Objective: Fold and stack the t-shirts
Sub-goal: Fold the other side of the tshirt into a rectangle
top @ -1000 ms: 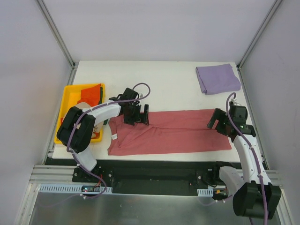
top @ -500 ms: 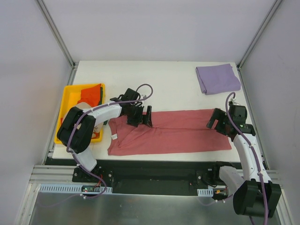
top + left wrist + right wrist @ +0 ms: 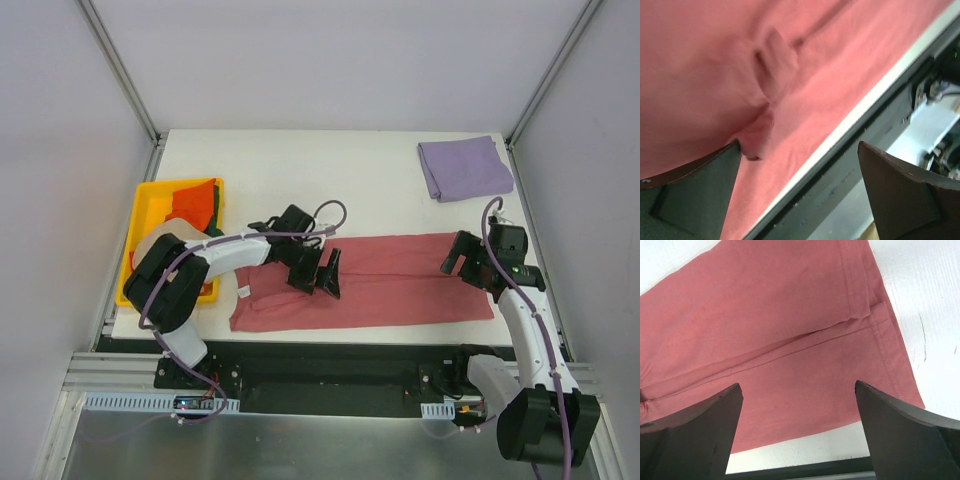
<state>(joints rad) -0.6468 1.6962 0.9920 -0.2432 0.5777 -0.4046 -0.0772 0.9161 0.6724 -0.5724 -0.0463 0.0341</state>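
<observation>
The dusty red t-shirt (image 3: 400, 280) lies flat as a long strip along the table's front. My left gripper (image 3: 322, 272) is open and low over its left-middle part. In the left wrist view (image 3: 799, 145) the fingers stand wide apart, and a small pucker of red cloth (image 3: 757, 142) sits by the left fingertip. My right gripper (image 3: 462, 255) is open and empty just above the shirt's right end, with the hem (image 3: 880, 340) to the right of its fingers (image 3: 797, 385). The lavender t-shirt (image 3: 465, 167) lies folded at the back right. Orange (image 3: 198, 200) and dark green (image 3: 217, 208) cloth lie in the bin.
The yellow plastic bin (image 3: 145, 205) stands at the table's left edge, partly hidden by my left arm. The table's white front edge (image 3: 875, 95) and the dark rail lie just beyond the red shirt. Bare white table (image 3: 920, 290) lies right of the shirt's hem.
My left gripper has moved right and toward the front edge across the red shirt, from near the collar end to the left-middle. The right arm has barely moved.
</observation>
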